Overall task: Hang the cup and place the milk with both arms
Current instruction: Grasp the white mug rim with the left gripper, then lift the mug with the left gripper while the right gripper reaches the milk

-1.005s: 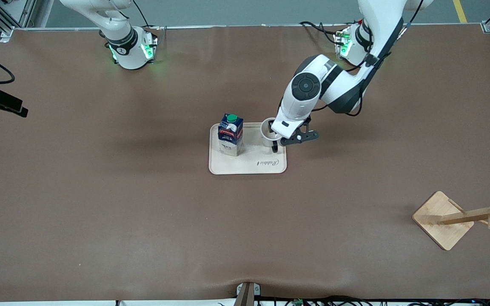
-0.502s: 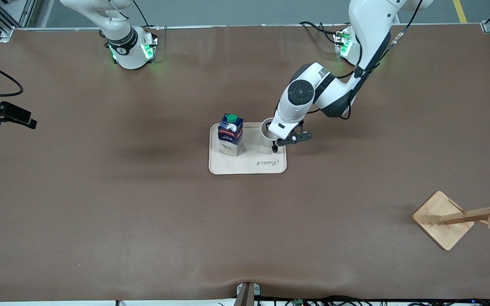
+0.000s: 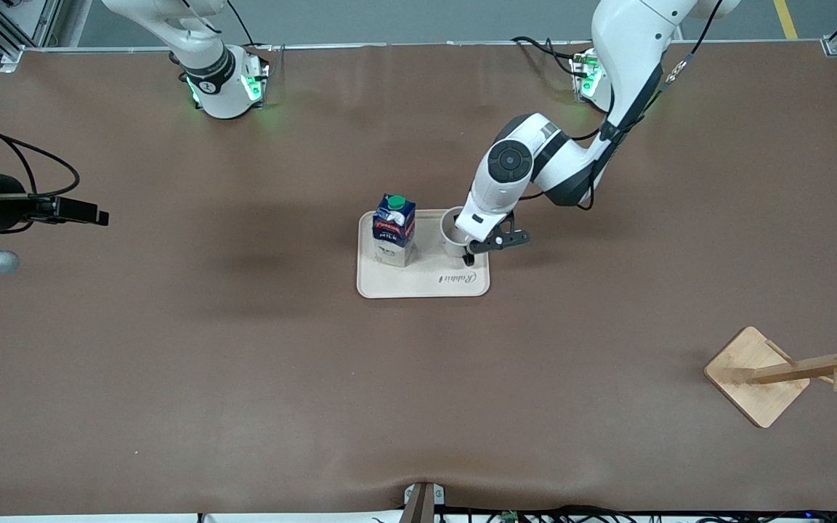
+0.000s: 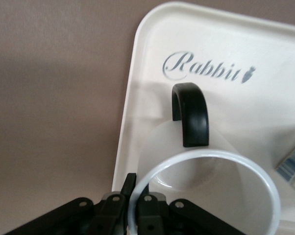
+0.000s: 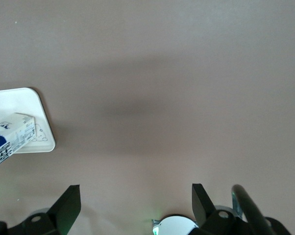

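The white cup point(image 3: 453, 226) stands on the cream tray point(image 3: 423, 280), toward the left arm's end of it. In the left wrist view its rim point(image 4: 221, 157) and black handle point(image 4: 190, 115) show. My left gripper point(image 3: 467, 247) point(image 4: 136, 191) is shut on the cup's rim, one finger outside the wall and one inside. The dark-blue milk point(image 3: 394, 231) with a green cap stands upright on the same tray beside the cup; its edge shows in the right wrist view point(image 5: 8, 137). My right gripper point(image 3: 88, 215) point(image 5: 136, 198) is open and empty over the table's right-arm end.
A wooden cup rack point(image 3: 789, 370) on a square base stands near the left arm's end of the table, nearer to the front camera than the tray. The tray's corner shows in the right wrist view point(image 5: 39, 139). Brown table all around.
My left gripper has shifted a little toward the milk, over the cup's rim. My right gripper has come in from the table's end toward the tray.
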Tool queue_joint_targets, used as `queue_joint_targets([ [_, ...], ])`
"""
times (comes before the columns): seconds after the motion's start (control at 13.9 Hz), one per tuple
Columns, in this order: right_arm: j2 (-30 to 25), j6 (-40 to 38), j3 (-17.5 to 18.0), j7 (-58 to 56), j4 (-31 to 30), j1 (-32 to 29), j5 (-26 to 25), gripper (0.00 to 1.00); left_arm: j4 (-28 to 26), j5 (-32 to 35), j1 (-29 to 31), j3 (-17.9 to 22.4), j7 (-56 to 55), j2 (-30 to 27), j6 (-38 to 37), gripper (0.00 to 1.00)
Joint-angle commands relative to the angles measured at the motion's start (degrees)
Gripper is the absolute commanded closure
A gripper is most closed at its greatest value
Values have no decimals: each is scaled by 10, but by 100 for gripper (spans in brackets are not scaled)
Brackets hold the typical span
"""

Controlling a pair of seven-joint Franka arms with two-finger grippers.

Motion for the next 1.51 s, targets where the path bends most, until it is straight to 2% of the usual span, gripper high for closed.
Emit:
queue_joint_targets([
  [0.0,-5,-8,3,24,-5,-4,19,0,10,12,4,2,-9,-41,-7,100],
  [0.14,-6,-9,5,98,-15,-1,24,0,32,12,23,4,-6,-64,-30,100],
  [0.29,-8,-5,5,147,-18,22,50,0,64,12,30,6,5,-82,-73,100],
  [0.5,-8,9,5,177,-17,73,64,0,104,14,79,11,65,-107,-126,100],
  [0.65,-8,19,5,191,-19,105,64,0,146,14,115,10,116,-115,-190,100],
  [0.79,-8,58,5,263,-35,161,64,0,192,14,141,11,165,-115,-260,100],
  [0.93,-6,133,5,368,-58,238,64,0,220,14,172,11,210,-118,-312,100],
  [1.15,39,226,4,507,-62,350,44,0,224,14,222,11,285,-141,-336,100],
  [1.29,67,248,5,562,-62,395,6,0,225,13,259,11,342,-153,-340,100],
  [1.44,93,256,4,591,-65,423,-12,0,226,13,291,11,384,-166,-354,100],
])
